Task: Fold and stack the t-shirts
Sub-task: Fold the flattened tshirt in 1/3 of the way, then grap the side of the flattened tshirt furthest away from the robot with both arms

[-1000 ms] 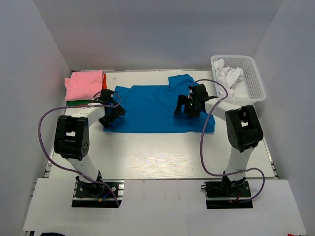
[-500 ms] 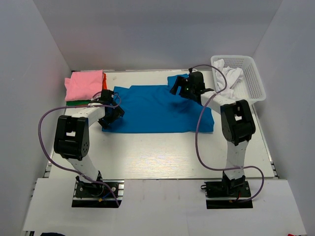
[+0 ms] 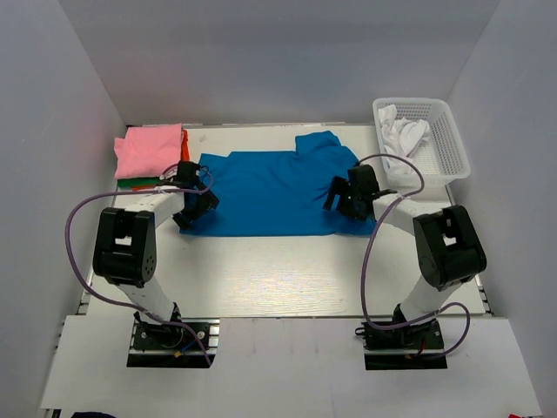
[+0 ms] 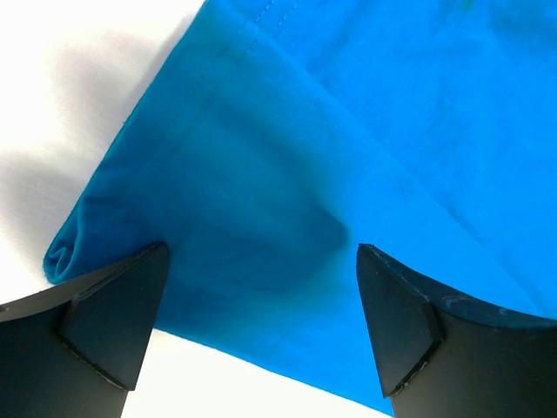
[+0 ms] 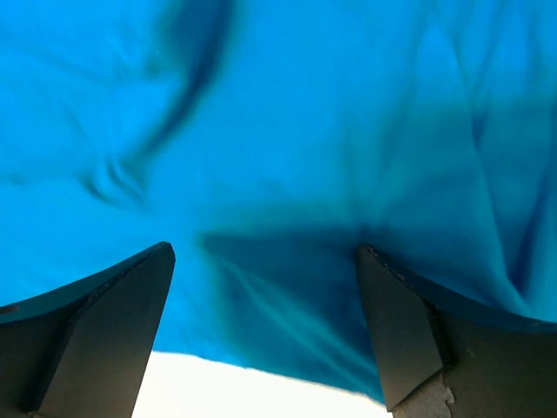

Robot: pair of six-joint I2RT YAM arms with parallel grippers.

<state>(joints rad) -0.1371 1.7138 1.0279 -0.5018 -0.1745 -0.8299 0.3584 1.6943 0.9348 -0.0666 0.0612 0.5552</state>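
While the blue shirt point(image 3: 261, 187) is lying flat on the bench point(image 3: 278, 270) left of the basket point(image 3: 448, 144), both arms' jaws are hovering wide apart over its near hem; being soft and floppy, it is likely wanting corner pinches.

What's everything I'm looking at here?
blue t-shirt: one, blue, spread mid-table
pink t-shirt: one, pink, folded atop far-left stack
orange t-shirt: one, orange, edge at stack's right side
green t-shirt: one, green, edge at stack's near side
basket: one, white, far-right corner
white cloth: count unclear, white, inside basket
table: one, white, under everything
cables: two, purple, along the arms
left fingers: two, black, open over blue shirt's left end
right fingers: two, black, open over its right end
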